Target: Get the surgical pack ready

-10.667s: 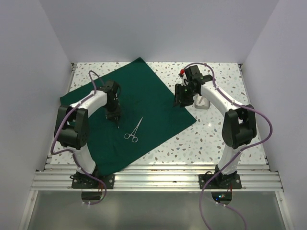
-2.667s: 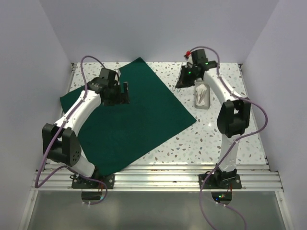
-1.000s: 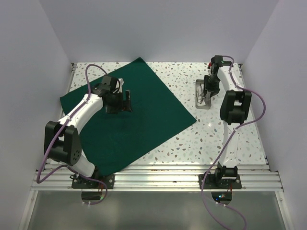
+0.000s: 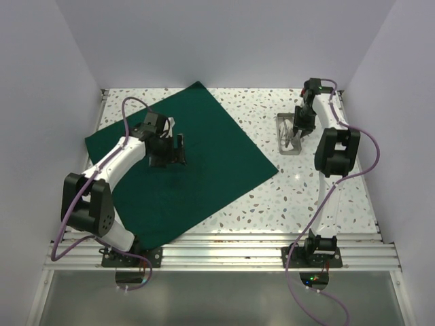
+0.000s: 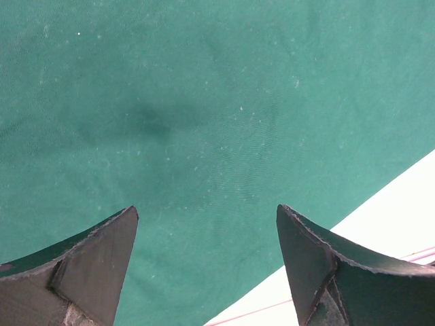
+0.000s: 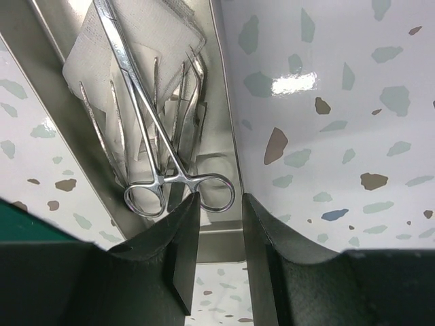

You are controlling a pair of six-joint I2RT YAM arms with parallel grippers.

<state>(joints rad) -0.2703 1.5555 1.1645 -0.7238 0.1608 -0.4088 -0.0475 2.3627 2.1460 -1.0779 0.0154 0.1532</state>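
The left gripper is held wide apart over the green cloth. The steel tray, right of the cloth, is straddled at its wall by the right gripper. Whether it is clamped cannot be told, and the gauze is half hidden under forceps.

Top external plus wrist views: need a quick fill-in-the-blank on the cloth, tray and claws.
1. The left claw hangs ___ over the green cloth.
2. In the metal tray, ring-handled forceps lie on a white ___.
3. The right claw is at the tray's rim; the cloth lies under the ___ claw.
Missing: open; pad; left.
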